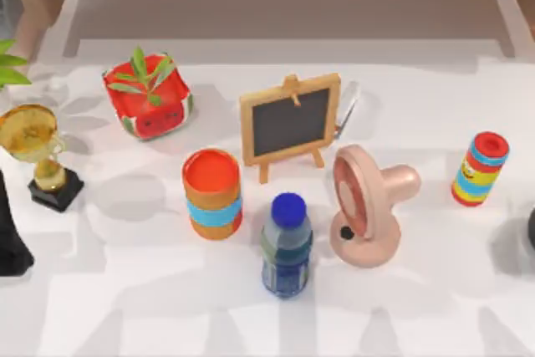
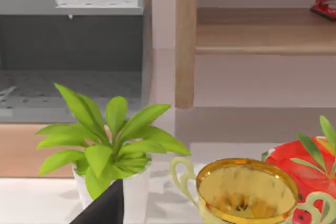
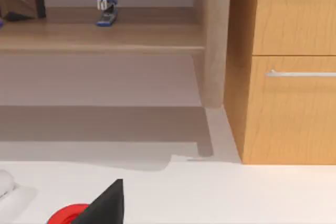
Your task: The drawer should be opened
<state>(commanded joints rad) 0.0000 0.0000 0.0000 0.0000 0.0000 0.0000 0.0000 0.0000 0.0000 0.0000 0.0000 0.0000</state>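
Observation:
The drawer is a light wooden front with a silver bar handle. It sits flush in the cabinet beyond the table's far edge, in the right wrist view. A dark part of my right gripper shows low in that view, well short of the drawer. My right arm is at the table's right edge. My left arm is parked at the left edge, and its gripper is near a potted plant.
Across the table stand a gold trophy, red planter, small chalkboard, orange can, blue-capped bottle, pink fan and striped can. A wooden shelf behind the table holds a blue stapler.

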